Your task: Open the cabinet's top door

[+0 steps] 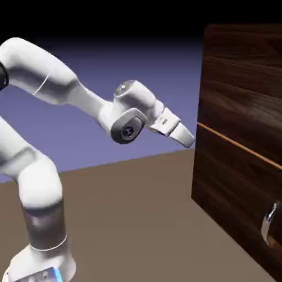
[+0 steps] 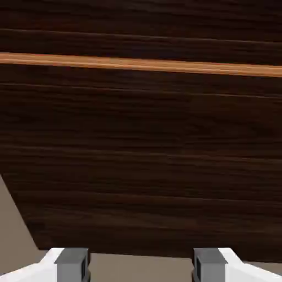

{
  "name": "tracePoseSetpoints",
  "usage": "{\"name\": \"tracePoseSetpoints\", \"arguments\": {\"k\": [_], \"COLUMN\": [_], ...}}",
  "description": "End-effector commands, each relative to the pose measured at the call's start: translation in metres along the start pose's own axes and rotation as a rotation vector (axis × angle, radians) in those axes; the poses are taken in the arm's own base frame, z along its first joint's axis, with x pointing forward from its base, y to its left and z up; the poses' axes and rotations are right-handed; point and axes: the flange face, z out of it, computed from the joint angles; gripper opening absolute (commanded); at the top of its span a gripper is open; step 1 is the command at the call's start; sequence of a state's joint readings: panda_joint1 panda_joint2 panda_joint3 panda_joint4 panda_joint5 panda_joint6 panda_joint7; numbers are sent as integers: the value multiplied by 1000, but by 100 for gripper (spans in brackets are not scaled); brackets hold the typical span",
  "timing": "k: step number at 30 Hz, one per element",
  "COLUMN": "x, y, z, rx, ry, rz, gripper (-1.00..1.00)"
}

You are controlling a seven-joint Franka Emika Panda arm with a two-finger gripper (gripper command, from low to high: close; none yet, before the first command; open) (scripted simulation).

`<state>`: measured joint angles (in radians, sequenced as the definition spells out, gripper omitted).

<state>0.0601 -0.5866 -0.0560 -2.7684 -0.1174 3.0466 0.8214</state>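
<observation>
The dark walnut-grained cabinet fills the exterior view's right, boxy and faintly glossy. Its top door, a flat plain panel above the thin orange-brown line, looks closed, so all the opening seems left to do. The smooth, rounded white arm reaches toward it; the jaws stand apart with nothing between them. Below the line is a curved, shiny silver handle.

Dim scene, black upper backdrop, glare on white arm
</observation>
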Motion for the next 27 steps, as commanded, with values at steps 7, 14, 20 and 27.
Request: {"name": "tracePoseSetpoints", "arguments": {"k": [7,14,20,27], "x": [36,70,99,131], "y": [-40,-63,-69,-60], "z": [-42,-84,-116,-141], "rx": [136,264,363,460], "ry": [111,215,296,377], "rz": [-25,-37,-37,-29], "gripper": [0,0,0,0]}}
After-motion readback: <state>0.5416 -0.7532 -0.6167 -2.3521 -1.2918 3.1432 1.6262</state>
